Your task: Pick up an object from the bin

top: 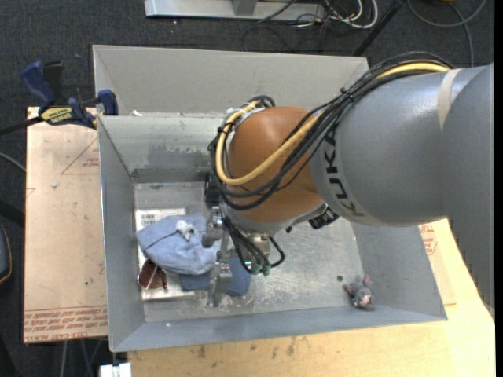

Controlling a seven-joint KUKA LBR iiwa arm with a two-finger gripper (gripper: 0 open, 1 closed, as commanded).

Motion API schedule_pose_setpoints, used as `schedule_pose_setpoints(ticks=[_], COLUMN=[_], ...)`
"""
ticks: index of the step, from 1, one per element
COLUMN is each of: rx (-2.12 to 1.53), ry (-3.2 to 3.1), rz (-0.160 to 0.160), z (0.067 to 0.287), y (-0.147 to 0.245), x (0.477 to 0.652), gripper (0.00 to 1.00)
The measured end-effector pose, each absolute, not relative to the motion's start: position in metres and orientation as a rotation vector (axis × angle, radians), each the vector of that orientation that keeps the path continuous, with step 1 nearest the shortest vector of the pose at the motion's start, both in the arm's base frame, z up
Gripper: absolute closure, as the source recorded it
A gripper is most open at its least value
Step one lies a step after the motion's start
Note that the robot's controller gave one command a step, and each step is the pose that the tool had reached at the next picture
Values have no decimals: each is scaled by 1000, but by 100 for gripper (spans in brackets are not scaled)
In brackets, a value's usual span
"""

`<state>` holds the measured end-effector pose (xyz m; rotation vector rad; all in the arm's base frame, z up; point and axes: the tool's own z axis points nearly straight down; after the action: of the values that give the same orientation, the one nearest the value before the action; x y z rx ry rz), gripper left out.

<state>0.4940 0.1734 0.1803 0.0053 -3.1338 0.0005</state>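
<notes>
Camera view shows the grey arm (409, 140) reaching in from the right, its orange cover (267, 155) hanging over the middle of the grey metal bin (118, 210). Below the cover the gripper (222, 283) points down at the floor near the front wall; whether it is spread or pressed together I cannot tell. A crumpled light-blue cloth (174, 248) lies just to the gripper's left. Its long axis runs across the bin, and its near end reaches the gripper's tip. The cloth partly covers a white printed card (161, 215), and a dark red thing (149, 276) sits at its front-left edge. A small grey lump (361, 293) lies well apart in the front-right corner.
</notes>
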Motion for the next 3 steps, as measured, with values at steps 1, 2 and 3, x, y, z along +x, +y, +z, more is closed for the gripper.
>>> schedule_pose_setpoints(ticks=[1, 2, 3], rx=[1, -129, -222], ry=[-3141, -3143, -3147], rz=[-2, -4, -5], z=[184, 143, 88], y=[173, 166, 177], x=[496, 496, 514], gripper=[0, 0, 0])
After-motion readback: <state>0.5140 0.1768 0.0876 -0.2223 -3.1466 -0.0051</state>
